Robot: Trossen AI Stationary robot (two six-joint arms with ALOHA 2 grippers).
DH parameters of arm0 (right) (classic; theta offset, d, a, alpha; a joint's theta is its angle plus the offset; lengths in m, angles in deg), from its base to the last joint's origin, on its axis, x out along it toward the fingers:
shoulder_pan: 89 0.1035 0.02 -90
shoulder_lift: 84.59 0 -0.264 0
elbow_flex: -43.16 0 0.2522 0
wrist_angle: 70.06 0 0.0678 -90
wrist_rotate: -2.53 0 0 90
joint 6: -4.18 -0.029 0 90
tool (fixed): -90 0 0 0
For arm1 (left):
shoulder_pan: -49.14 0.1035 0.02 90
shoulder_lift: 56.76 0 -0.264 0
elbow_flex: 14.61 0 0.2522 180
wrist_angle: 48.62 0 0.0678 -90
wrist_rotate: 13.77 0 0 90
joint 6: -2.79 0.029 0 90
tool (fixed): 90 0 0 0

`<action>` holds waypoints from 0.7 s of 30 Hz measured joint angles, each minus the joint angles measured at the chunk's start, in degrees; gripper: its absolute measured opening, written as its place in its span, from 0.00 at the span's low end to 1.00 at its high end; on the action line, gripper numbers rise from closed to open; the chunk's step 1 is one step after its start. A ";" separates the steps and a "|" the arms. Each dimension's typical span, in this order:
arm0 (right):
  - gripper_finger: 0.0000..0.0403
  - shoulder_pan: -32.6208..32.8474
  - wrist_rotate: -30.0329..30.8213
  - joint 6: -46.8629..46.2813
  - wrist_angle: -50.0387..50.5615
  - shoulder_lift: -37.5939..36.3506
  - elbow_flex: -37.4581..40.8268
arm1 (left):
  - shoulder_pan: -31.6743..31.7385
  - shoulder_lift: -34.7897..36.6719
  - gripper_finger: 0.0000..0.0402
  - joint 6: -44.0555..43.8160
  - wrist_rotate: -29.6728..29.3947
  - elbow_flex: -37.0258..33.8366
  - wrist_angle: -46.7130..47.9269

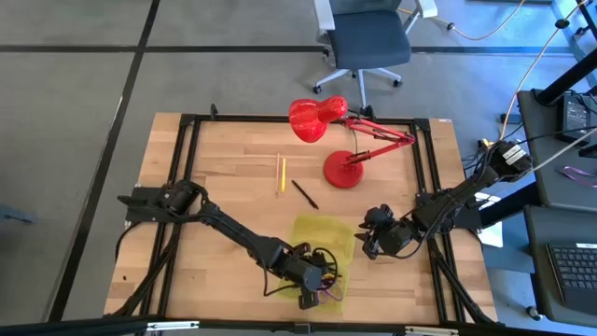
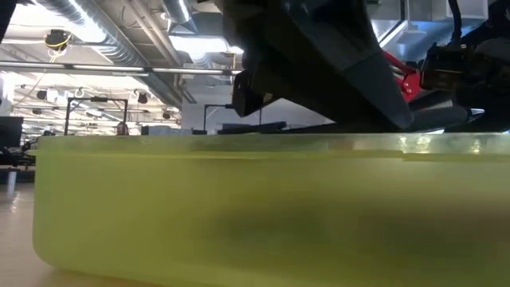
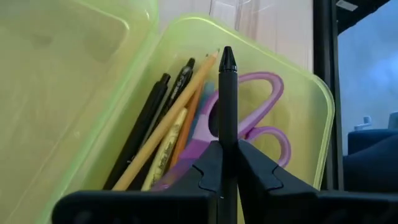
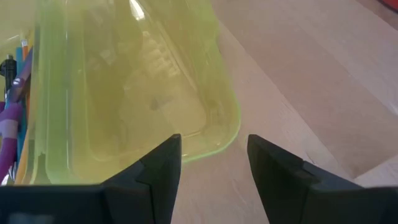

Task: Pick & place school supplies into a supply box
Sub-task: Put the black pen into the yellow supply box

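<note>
Left arm stretches in from the left edge of the surface, elbow low, reaching diagonally toward the near middle. Its left gripper (image 1: 312, 280) sits down low there, wrist tipped forward. In the left wrist view the two dark fingers (image 3: 205, 171) are pinched tight together, clamped on a slim black pen (image 3: 227, 106) that stands up between them. Over on the other side, the right arm folds in from the right edge, forearm angled inward. The right gripper (image 1: 373, 245) hovers near the surface, fingers (image 4: 163, 163) partly open, nothing between them.
</note>
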State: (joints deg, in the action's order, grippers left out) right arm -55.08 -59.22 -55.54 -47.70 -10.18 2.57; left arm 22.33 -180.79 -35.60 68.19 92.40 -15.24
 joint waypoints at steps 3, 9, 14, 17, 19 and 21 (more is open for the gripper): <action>0.47 0.00 0.00 0.15 0.07 0.00 0.00 | 0.18 -0.48 0.07 -0.53 0.04 0.02 -0.07; 0.47 0.00 0.02 0.40 0.15 0.00 0.00 | 0.28 -0.86 0.12 -1.17 -1.35 0.02 0.42; 0.47 0.00 0.02 0.44 0.22 0.00 0.00 | 0.28 -1.01 0.13 -1.42 -1.04 0.02 0.47; 0.47 0.00 0.02 0.44 0.22 0.00 0.00 | 0.22 -1.01 0.12 -1.42 -0.91 0.00 0.40; 0.47 0.00 0.02 0.44 0.22 0.00 0.00 | 0.21 -1.01 0.12 -1.42 -0.71 0.01 0.33; 0.47 0.00 0.02 0.44 0.22 0.00 0.00 | 0.22 -1.01 0.12 -1.52 0.38 0.00 0.35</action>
State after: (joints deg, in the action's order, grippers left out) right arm -55.08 -59.19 -55.11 -47.48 -10.18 2.57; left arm 22.55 -181.80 -37.12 68.58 92.40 -14.89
